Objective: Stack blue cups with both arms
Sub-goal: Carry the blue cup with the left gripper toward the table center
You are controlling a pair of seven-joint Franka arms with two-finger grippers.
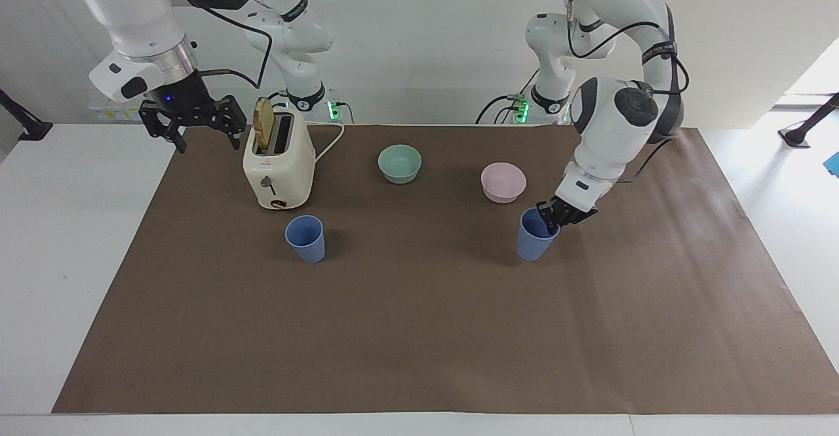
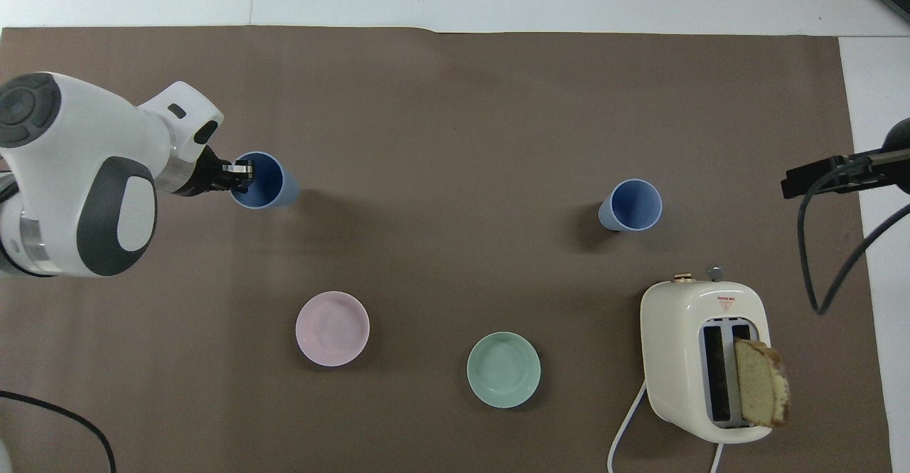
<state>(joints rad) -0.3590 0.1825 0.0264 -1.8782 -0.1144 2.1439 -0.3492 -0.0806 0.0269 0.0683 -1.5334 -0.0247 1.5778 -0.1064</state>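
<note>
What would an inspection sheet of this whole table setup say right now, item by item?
Surface: white table under a brown paper mat.
Job's things: carried blue cup held by its rim, upright; standing blue cup upright in front of the toaster.
Clutter: toaster with bread slice; mint-green bowl; pink bowl.
Grippers: left gripper pinches the carried cup's rim; right gripper open, waiting beside the toaster.
Cables: white toaster cord; black arm cables.
Surroundings: white wall.

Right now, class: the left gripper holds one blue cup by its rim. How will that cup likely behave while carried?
The held blue cup looks thin, plain plastic, so probably light and stiff. The left gripper pinches only one rim edge of the upright cup, so it may swing or slip.
</note>
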